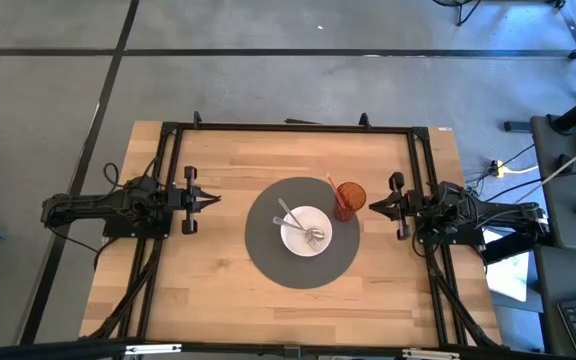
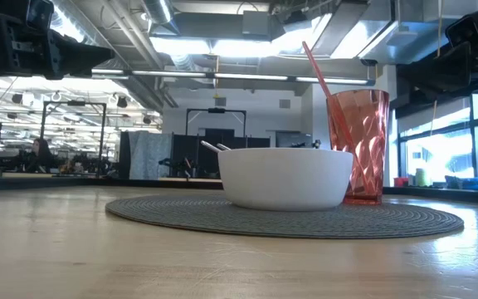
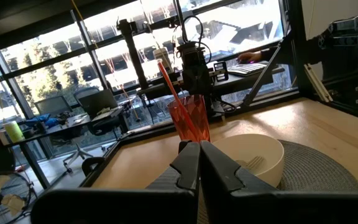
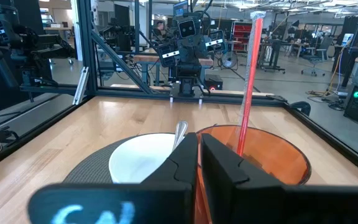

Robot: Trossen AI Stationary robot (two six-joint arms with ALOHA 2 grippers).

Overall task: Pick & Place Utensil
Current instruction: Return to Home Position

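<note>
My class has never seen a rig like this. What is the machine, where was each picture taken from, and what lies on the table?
It is a robot with two dark arms at a wooden table. One picture looks straight down from above, one looks level across the tabletop, and two come from cameras on the arms' wrists. The left gripper and right gripper sit at the table's sides, both shut and holding nothing. Between them a round grey mat carries a white bowl with silver cutlery; an orange cup with a straw stands at the mat's right edge.
</note>
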